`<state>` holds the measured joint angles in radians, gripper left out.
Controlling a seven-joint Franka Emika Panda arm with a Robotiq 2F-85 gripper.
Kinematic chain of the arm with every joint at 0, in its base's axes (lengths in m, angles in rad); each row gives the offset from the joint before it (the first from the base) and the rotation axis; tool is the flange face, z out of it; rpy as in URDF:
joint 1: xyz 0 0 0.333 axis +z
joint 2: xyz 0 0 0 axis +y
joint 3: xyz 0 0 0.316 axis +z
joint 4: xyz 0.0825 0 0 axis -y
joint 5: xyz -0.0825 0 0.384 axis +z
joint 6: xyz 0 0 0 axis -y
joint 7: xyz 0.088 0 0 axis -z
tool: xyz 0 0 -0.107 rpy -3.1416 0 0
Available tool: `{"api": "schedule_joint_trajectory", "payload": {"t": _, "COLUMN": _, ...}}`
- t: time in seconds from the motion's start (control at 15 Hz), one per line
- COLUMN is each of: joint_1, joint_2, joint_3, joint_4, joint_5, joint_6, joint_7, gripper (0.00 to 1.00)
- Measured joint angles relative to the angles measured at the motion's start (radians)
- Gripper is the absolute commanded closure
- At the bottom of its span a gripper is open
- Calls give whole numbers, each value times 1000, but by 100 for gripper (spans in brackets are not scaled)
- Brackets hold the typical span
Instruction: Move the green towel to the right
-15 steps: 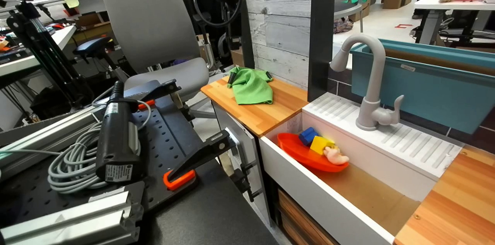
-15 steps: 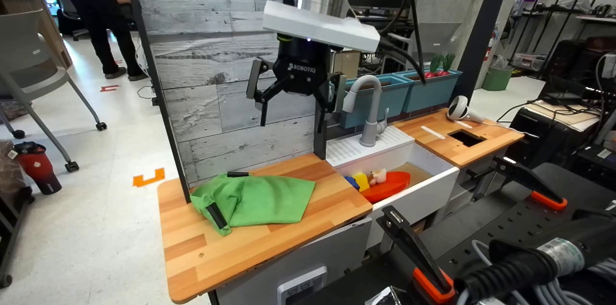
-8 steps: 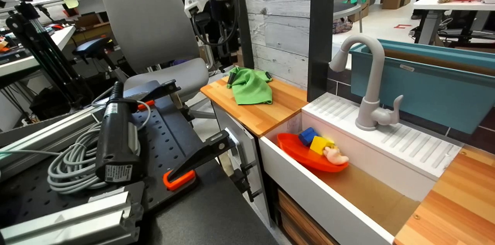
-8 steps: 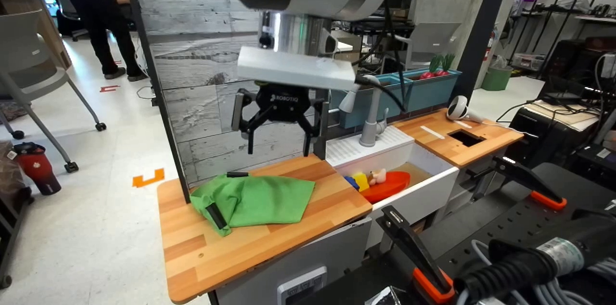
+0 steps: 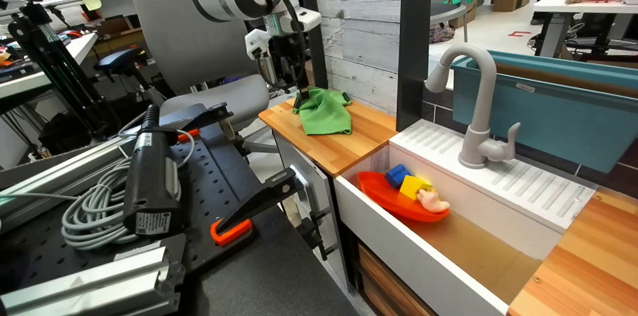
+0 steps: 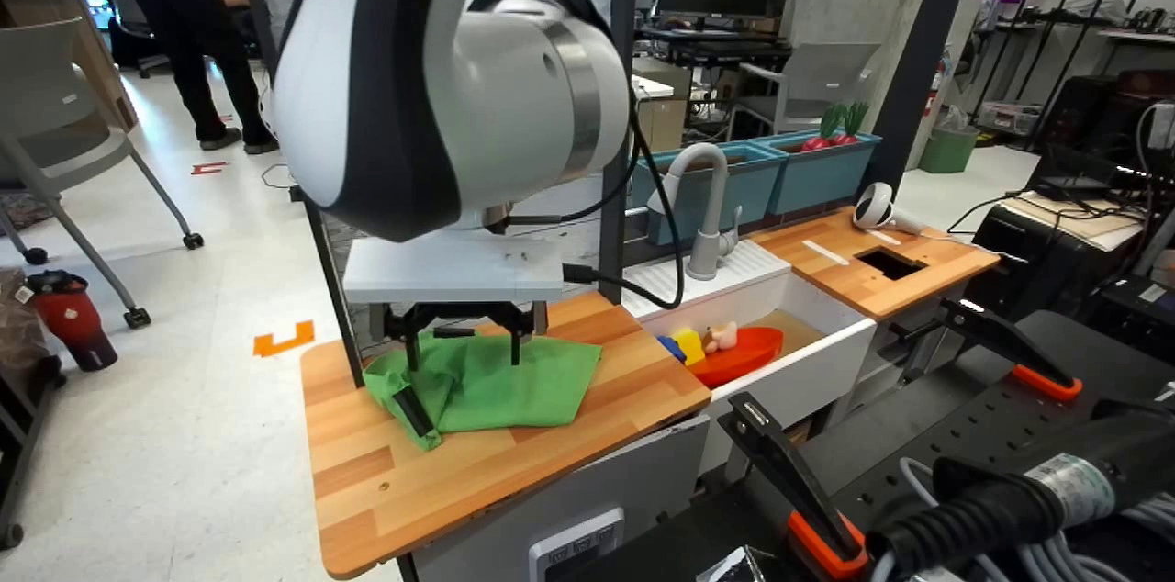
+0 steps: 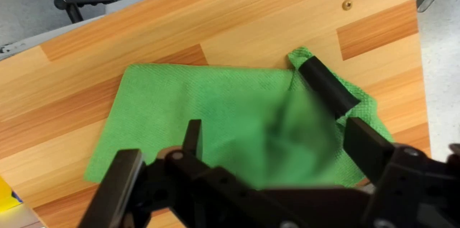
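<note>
The claw (image 6: 464, 363) is spread over the towel (image 6: 500, 394) on the counter (image 6: 441, 490) beneath; whether they touch, I cannot tell.

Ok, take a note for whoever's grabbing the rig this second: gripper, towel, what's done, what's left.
Gripper: open, fingers over the towel; whether they touch it can't be told.
Towel: partly rumpled on the counter; the sink is to its right in both exterior views.
Done: gripper is over the towel, nothing gripped.
Left: probably close on the towel, shift it right, let go.
</note>
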<state>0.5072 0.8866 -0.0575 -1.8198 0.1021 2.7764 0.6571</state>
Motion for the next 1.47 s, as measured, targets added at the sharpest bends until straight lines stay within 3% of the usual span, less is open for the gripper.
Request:
{"api": "schedule_joint_trajectory", "payload": {"t": 0.87, "joint_1": 23, "joint_2": 246, "joint_3": -38, "joint_4": 333, "joint_5": -1, "joint_6": -50, "joint_7": 20, "gripper": 0}}
{"api": "schedule_joint_trajectory", "payload": {"t": 1.47, "joint_1": -27, "joint_2": 318, "joint_3": -18, "joint_4": 412, "joint_5": 0, "joint_6": -108, "joint_7": 9, "gripper": 0}}
